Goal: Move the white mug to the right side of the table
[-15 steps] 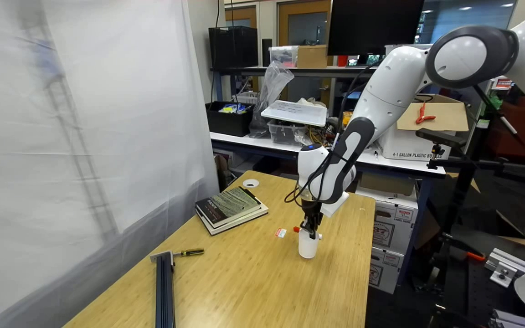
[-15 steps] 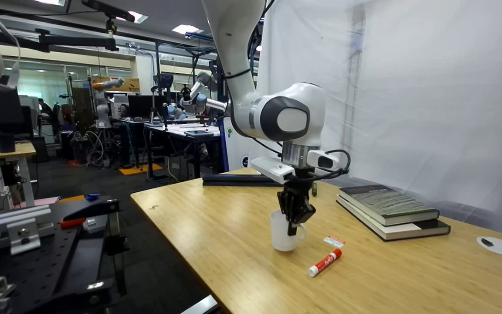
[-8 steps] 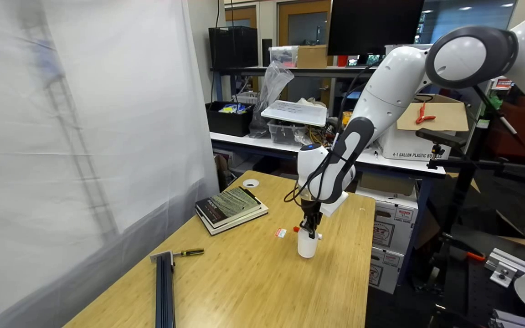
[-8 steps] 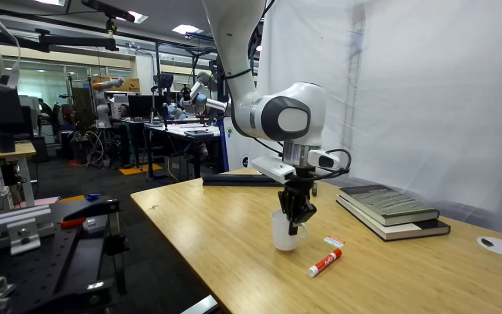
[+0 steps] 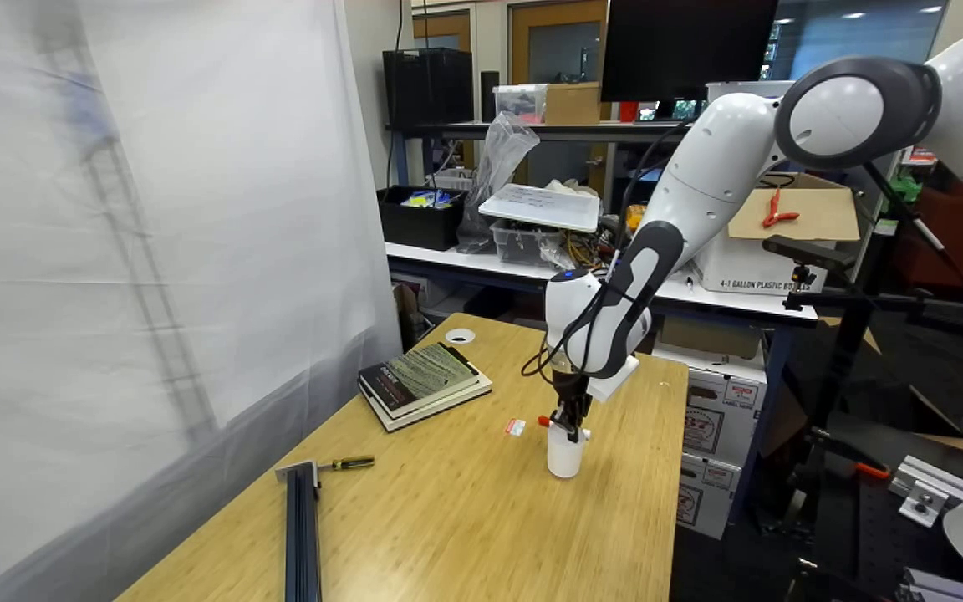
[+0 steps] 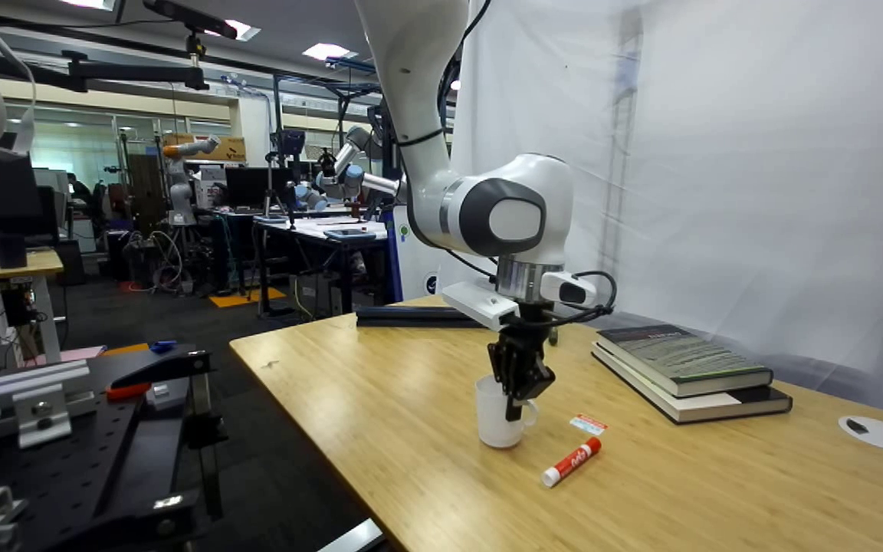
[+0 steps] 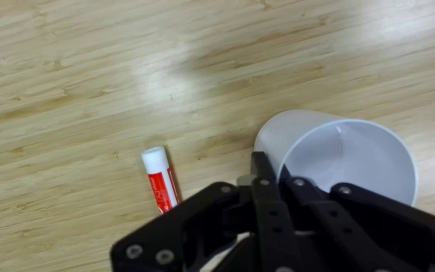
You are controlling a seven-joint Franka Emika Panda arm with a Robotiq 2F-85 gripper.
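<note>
as the arm (image 6: 503,207) dips, the mug (image 6: 492,418) drops slightly with it, near the marker (image 6: 572,461)! the gripper (image 7: 273,166) has its jaws pinched on the mug's wall, one finger inside, one out; looks like a set-down, though contact with the table (image 6: 380,383) i can't tell.

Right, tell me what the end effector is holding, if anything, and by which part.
The white cylindrical mug, pinched by its rim wall, with one black finger outside and one inside.
</note>
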